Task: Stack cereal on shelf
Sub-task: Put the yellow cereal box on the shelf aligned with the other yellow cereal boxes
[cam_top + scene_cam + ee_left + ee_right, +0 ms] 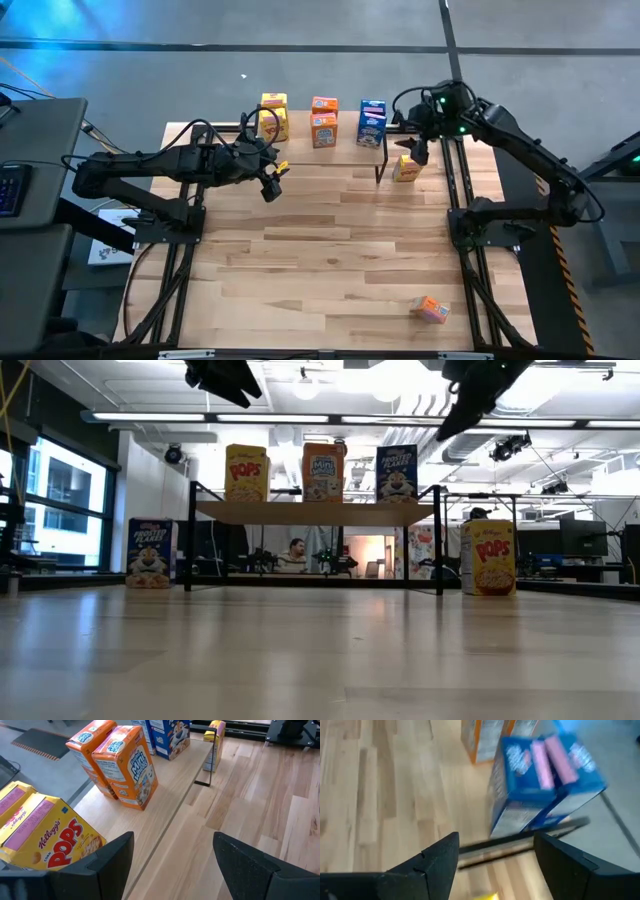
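tools (270, 180) (417, 150) gape empty (above shelf (340, 150)).

Both arms were matte black, built of rounded tubular links joined by bulkier cylindrical joints. Loose black cables looped along the left arm and arched over the right arm's wrist, where small green lights glowed. Each arm stood on a black metal frame of thin rails. The left end effector (272, 183) and the right end effector (420, 150) each carried two broad, flat, dark fingers (107, 865) with angular, bevelled edges and a slightly textured surface.
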`<state>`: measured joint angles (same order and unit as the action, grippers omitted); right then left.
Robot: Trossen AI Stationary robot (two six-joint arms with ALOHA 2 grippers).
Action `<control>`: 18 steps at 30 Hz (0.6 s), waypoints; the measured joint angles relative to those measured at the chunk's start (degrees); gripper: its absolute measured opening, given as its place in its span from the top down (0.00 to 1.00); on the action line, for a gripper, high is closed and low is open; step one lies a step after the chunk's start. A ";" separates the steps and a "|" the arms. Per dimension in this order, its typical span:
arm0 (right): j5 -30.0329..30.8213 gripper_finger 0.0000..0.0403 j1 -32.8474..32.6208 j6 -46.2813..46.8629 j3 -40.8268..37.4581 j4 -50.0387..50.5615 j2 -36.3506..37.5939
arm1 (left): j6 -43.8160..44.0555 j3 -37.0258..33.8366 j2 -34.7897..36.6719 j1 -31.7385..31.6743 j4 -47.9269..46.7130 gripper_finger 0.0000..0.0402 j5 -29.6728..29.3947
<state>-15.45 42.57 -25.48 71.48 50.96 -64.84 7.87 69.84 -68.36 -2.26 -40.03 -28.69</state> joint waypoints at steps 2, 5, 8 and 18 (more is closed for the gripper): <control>2.43 0.38 -0.70 0.01 0.00 2.15 0.00 | -0.01 0.00 0.00 0.00 0.00 0.34 0.00; 5.27 0.38 -1.34 0.44 -0.04 5.83 0.00 | 0.00 0.00 0.00 -0.02 0.00 0.34 0.00; 5.95 0.38 -1.42 1.46 -0.04 8.46 -0.02 | -0.01 0.00 0.00 0.00 0.01 0.34 0.00; 6.93 0.38 -1.44 4.05 -0.09 15.84 -0.04 | -0.49 0.00 0.00 -0.02 0.00 0.34 -0.02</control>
<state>-8.52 41.12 -21.43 71.40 66.80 -64.88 7.38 69.84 -68.36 -2.28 -40.03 -28.71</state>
